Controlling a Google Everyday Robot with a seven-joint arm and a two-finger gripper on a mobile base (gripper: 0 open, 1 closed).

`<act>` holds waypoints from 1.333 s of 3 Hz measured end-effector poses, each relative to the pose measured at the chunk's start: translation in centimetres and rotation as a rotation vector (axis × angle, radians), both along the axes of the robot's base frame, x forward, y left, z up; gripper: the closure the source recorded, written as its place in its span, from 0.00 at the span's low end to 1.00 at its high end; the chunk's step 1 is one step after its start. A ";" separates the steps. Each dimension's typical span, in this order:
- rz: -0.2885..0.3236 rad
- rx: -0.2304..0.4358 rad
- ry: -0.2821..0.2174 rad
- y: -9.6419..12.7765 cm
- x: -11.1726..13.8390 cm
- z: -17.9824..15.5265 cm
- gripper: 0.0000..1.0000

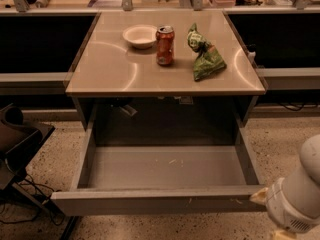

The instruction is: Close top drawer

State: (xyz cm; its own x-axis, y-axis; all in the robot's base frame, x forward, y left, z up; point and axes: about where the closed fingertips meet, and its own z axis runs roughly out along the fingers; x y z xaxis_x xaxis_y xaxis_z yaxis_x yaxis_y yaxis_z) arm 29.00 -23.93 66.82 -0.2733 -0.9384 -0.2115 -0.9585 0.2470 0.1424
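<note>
The top drawer (160, 202) is pulled far out from under the counter, its wide grey front facing me with small white scratches right of centre. Its scuffed grey floor (167, 167) holds nothing but a few pale specks. My gripper (267, 210) comes in from the bottom right on a white arm (300, 196). It sits right at the right end of the drawer front, and I cannot tell whether it touches it.
On the beige countertop (105, 69) stand a white bowl (140, 35), an orange soda can (165, 45) and a green snack bag (206, 58). A dark chair-like object (17, 139) with cables sits on the speckled floor at the left.
</note>
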 end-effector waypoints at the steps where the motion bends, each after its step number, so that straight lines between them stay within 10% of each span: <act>1: -0.062 -0.006 -0.009 -2.5 5.6 1.8 0.00; 2: -0.058 -0.003 -0.006 -2.4 5.6 1.7 0.00; 4: 0.191 0.043 0.081 5.3 9.3 -2.8 0.00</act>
State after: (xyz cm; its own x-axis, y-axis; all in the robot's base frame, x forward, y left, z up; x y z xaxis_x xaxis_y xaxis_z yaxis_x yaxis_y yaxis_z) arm 38.26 -18.64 64.06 -0.1089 -0.9655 -0.2365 -0.9722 0.0539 0.2278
